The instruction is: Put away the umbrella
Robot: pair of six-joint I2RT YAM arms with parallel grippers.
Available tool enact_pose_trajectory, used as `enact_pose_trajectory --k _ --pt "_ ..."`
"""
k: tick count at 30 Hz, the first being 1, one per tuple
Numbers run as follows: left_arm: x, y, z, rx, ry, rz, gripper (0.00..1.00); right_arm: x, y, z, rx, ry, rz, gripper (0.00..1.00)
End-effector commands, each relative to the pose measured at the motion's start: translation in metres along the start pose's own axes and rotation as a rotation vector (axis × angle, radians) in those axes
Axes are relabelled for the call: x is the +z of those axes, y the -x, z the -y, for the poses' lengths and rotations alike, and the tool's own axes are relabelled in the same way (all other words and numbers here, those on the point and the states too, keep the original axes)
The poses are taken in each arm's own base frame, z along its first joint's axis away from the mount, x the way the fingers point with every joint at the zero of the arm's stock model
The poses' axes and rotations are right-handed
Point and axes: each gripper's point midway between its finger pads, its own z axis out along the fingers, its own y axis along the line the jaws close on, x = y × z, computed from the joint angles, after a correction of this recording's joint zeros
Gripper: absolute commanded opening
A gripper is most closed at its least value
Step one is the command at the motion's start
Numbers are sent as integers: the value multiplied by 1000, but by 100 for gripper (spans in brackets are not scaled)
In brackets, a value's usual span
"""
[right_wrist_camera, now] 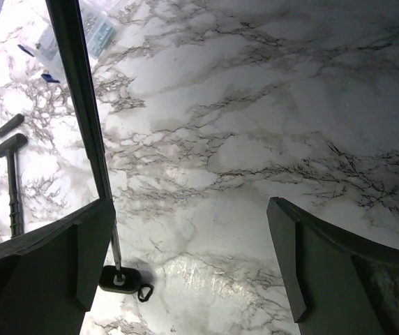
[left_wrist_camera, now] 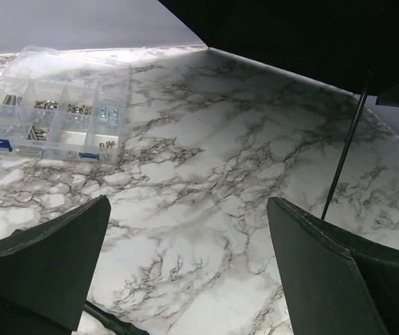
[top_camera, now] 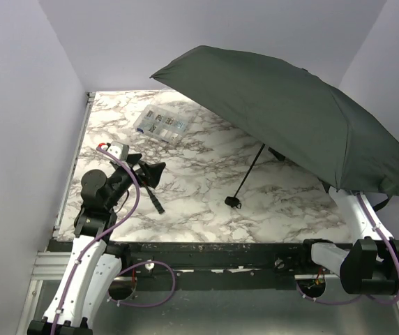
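The umbrella [top_camera: 290, 115] stands open over the right half of the marble table, its dark canopy tilted. Its thin black shaft [top_camera: 250, 171] runs down to the small knob handle [top_camera: 232, 202], which rests on the tabletop. In the right wrist view the shaft [right_wrist_camera: 81, 105] and the handle [right_wrist_camera: 121, 279] with its wrist loop lie just beside my left finger. My right gripper [right_wrist_camera: 189, 265] is open and empty above the table, hidden under the canopy in the top view. My left gripper [top_camera: 151, 173] is open at the left, well away from the shaft [left_wrist_camera: 342, 157].
A clear plastic compartment box [top_camera: 161, 123] of small parts lies at the back left of the table. A small black-handled tool [top_camera: 156, 201] lies just in front of my left gripper. White walls close in the table on both sides and at the back.
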Motion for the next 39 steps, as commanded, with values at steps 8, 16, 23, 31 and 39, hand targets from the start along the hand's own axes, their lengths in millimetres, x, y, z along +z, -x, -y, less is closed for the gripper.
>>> enact_pose_trajectory --k 8,16,23,31,39 --pt "0 10 12 14 -53 11 99 -8 -5 -22 -102 148 8 100" --pt "1 5 21 -1 -106 -12 99 -31 -42 -66 -310 478 -23 100" --pt "4 0 41 -90 -209 -58 99 -35 -47 -68 -341 511 -78 100" --pt "9 -14 80 -371 -397 -91 99 -38 -42 -72 -317 498 -30 100" --pt "31 -37 110 -401 -469 -166 99 -34 -41 -63 -314 449 -24 100"
